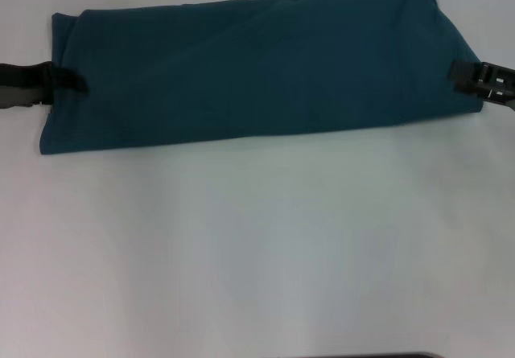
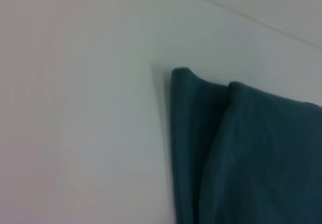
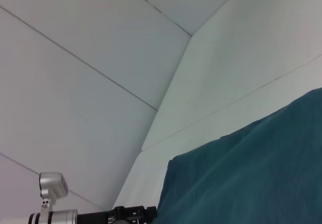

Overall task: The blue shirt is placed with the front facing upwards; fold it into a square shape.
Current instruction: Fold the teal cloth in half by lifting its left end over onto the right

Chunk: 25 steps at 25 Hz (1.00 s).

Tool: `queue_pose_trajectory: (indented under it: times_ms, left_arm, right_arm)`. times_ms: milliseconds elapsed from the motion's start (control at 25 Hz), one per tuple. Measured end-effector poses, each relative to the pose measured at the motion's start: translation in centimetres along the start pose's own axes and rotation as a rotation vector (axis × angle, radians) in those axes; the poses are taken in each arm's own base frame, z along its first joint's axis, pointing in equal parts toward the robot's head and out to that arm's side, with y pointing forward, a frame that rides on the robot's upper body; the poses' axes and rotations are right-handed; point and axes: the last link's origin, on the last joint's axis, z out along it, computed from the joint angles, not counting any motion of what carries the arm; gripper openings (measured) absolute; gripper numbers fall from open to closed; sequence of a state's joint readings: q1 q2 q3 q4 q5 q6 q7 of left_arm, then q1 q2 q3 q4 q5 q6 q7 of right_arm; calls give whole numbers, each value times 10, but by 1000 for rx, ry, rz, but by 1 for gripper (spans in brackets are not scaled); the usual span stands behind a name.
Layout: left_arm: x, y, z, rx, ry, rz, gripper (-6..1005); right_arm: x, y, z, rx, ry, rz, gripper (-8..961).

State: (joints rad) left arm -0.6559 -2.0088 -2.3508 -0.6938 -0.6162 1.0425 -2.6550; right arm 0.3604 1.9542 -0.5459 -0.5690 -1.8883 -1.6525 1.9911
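White table (image 1: 257, 253), folded blue shirt (image 1: 257, 68), left hand (image 1: 68, 80), right hand (image 1: 467, 76) at its ends

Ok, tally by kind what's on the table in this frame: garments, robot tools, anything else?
Garments: 1, the blue shirt, folded into a long band, plain side up.
Robot tools: 2, left tool at one short end, right tool at the other.
Other items: 0 visible.
Total: 3

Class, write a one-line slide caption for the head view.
Blue shirt folded into a long band on the table, left gripper and right gripper at its ends.
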Motion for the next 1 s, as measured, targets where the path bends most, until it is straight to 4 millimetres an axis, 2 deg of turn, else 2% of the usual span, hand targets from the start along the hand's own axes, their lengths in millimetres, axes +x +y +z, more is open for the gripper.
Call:
queue_pose_trajectory:
  times_ms: [1000]
  left_arm:
    - [3,20,2,-64,-69,-2,644]
  right_arm:
    - [0,0,0,1,1,-7,900]
